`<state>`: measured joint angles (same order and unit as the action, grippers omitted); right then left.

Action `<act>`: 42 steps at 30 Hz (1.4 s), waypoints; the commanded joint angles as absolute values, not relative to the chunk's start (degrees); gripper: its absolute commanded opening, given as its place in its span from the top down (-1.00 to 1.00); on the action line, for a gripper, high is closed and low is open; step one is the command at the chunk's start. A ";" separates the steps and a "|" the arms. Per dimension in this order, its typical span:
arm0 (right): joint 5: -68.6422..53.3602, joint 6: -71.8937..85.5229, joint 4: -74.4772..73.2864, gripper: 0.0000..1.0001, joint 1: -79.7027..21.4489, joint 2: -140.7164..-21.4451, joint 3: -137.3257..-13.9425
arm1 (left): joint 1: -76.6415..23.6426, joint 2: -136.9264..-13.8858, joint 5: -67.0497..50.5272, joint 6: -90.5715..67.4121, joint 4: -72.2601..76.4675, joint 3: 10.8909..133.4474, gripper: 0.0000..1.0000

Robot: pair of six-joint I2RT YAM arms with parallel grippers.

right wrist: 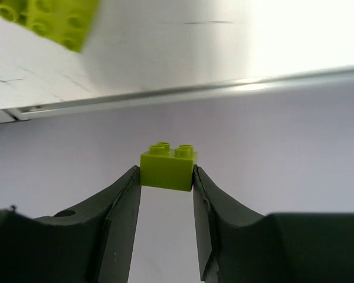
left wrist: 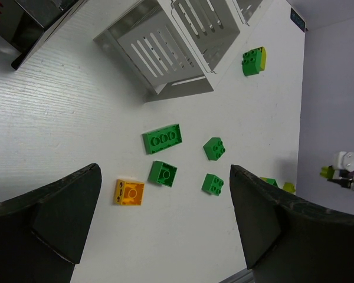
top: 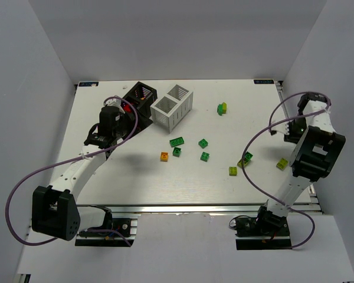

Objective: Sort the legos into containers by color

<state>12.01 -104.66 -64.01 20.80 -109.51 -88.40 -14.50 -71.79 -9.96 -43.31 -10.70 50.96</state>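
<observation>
The right pincer holds a yellow-green lego between its two tips, with the studs pointing away from the wrist. Just beyond the tips runs the metal table edge. Past it, to the upper left, lies a second yellow-green lego.

The left pincer stands wide with nothing in it. Ahead, between its fingers, lie green legos and an orange lego, each with bare surface around it. Further ahead stands the white container, and the black container is at the far left.
</observation>
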 commanded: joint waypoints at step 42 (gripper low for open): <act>-27.43 -12.48 -0.62 0.34 -24.17 -126.91 -115.66 | -14.76 -51.33 -4.22 -42.36 -18.28 39.11 -0.96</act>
